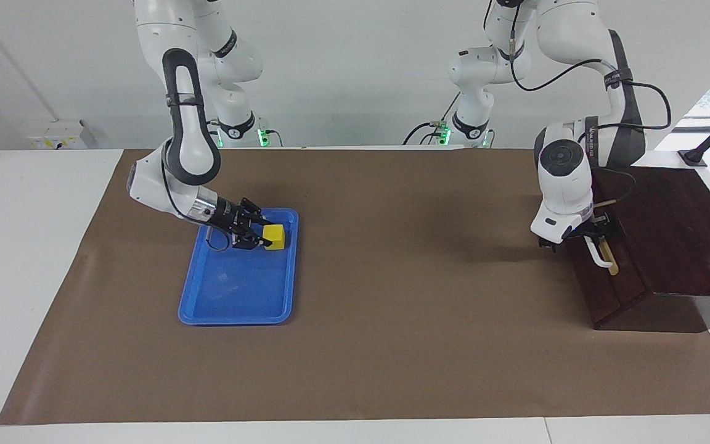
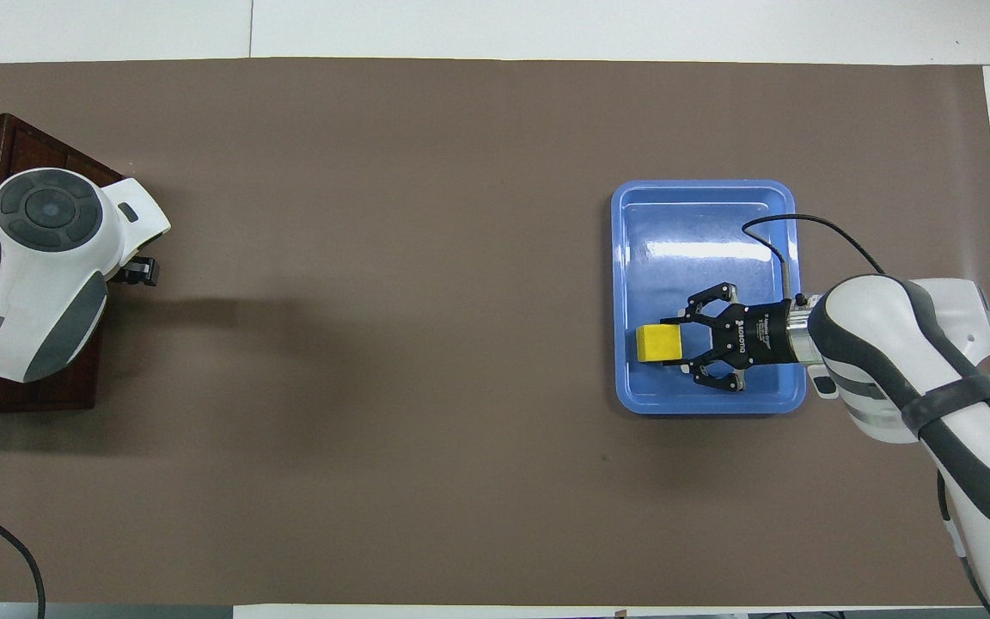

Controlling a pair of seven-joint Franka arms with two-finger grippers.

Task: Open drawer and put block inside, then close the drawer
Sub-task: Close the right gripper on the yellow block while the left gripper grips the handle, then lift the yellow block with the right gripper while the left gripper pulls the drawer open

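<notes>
Yellow block (image 2: 660, 344) btwn right gripper (image 2: 678, 346) jaws

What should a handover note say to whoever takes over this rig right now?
Right tool: shut on the block, down in the blue tray at the right arm's end of the table; the block is not lifted yet.
Left tool: at the white handle of the drawer, at the left arm's end; it reads as open, and I cannot tell whether it touches the handle.
Done: block gripped.
Left: the drawer looks closed in its dark wooden box, so pull it open, carry the block over and drop it inside, then push the drawer shut.
</notes>
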